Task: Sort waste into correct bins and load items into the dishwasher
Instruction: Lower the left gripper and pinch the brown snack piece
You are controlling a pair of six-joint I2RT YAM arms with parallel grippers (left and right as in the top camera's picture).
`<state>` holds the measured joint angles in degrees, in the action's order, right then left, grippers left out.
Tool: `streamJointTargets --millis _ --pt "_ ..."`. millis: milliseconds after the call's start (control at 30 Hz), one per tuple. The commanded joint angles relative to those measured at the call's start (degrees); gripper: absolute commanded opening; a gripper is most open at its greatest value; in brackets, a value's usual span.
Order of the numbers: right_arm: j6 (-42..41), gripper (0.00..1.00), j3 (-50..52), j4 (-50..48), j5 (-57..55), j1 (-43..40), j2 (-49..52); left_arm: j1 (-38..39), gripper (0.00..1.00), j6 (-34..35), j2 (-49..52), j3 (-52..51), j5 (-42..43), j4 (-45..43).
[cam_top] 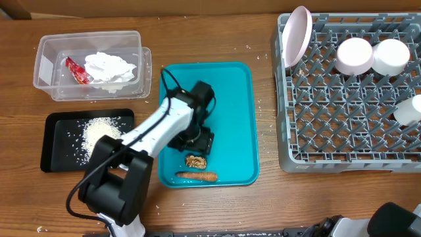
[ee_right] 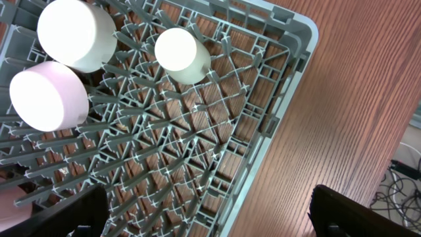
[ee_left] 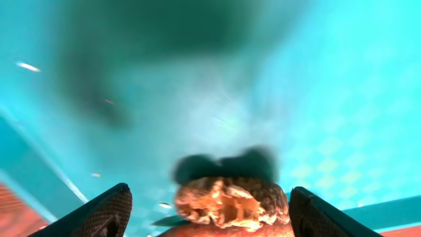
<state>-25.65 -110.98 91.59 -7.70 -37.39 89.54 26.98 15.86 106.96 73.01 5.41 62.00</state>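
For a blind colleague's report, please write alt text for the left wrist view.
A brown, lumpy food scrap lies on a teal tray, close to the camera, between the two dark, open fingers of the left gripper. A blurred dark shadow covers the tray's upper part.

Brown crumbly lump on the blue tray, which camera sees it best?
Left wrist: the lump sits big and close inside the open left hand. Overhead shows it tiny beside the carrot; right wrist misses it.
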Motion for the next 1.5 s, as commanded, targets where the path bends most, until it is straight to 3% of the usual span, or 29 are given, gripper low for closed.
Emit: streamJointTargets --millis 0,367,500,567,600,1200,1333,1467 --pt "0.1 1.00 0.0 -0.2 -0.2 0.0 -0.3 -2.8 0.78 -1.4 0.4 4.3 0.4 1.6" --pt "0.1 1.00 0.0 -0.2 -0.2 0.0 -0.3 -4.6 0.78 -3.1 0.3 6.4 3.8 8.7" --pt "0.1 1.00 0.0 -0.2 -0.2 0.0 -0.3 -1.5 0.87 -4.1 0.3 1.7 5.0 7.6" --pt "0.1 1.00 0.0 -0.2 -0.2 0.0 -0.3 0.5 0.99 -4.0 0.3 -1.5 5.7 4.7" --pt "0.1 1.00 0.0 -0.2 -0.2 0.0 -0.3 1.7 1.00 -4.0 0.3 -3.3 6.5 2.0" --pt "0.1 1.00 0.0 -0.2 -0.2 0.0 -0.3 3.2 1.00 1.0 0.3 -11.1 3.8 -6.0" --pt "0.1 1.00 0.0 -0.2 -0.2 0.0 -0.3 3.2 0.94 0.9 0.3 -11.1 3.8 -6.6" --pt "0.1 1.00 0.0 -0.2 -0.2 0.0 -0.3 3.2 0.81 0.9 0.3 -11.1 3.8 -6.6"
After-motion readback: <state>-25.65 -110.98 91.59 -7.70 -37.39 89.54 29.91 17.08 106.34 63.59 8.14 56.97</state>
